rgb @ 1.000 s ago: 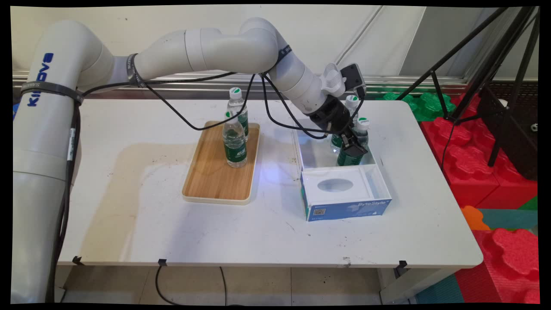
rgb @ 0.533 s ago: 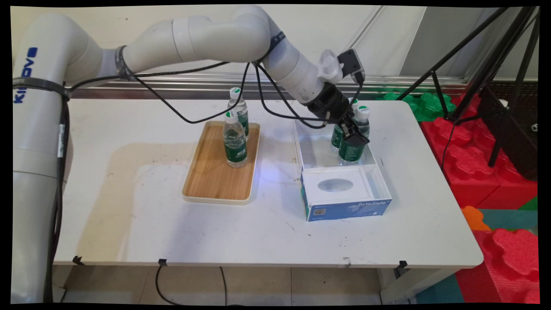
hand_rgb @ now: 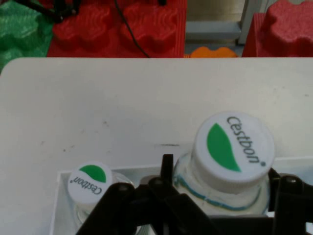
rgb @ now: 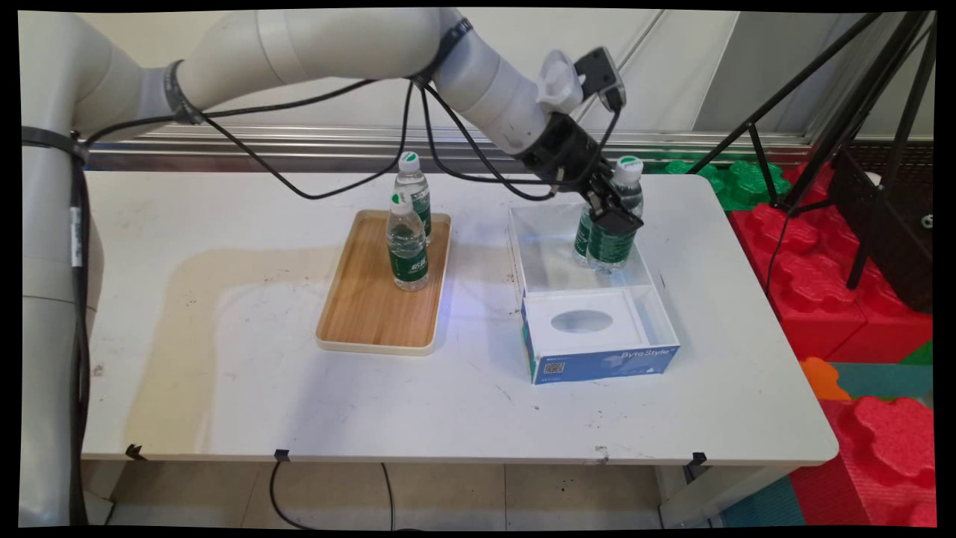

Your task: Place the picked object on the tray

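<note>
Clear plastic bottle (rgb: 614, 224) sat clamped in the tool (rgb: 614, 218) above the box (rgb: 590, 299) — a loose grip could drop it onto its neighbour (hand_rgb: 89, 180).

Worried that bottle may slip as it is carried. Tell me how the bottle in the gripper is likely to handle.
The bottle looks full and capped, so probably heavy for its size. The gripper clamps it below the neck on smooth clear plastic, which may be slippery and give a little. It is tall and narrow, so it could tip easily if set down off-centre in the box.
</note>
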Controlling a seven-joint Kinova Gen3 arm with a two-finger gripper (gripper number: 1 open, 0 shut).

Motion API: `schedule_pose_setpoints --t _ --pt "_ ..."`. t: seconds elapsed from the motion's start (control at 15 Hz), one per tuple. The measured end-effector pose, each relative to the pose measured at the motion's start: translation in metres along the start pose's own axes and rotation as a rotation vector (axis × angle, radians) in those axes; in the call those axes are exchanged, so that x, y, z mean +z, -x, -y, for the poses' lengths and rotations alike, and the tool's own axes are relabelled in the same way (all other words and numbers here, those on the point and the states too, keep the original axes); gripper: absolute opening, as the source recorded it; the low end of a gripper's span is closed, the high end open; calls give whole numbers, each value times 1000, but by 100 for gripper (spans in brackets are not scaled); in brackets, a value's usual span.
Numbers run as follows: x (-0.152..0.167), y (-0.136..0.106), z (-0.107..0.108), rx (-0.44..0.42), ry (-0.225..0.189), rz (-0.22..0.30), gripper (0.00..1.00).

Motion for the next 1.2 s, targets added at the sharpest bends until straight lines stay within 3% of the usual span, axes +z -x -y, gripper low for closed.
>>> schedule_pose_setpoints --t 0.4,0.87,1.2 --pt "-38 -6 -9 16 -3 -36 0" --pt "-104 -8 -20 -9 -34 -105 0" --pt "-146 -2 -24 -9 -49 -127 0"
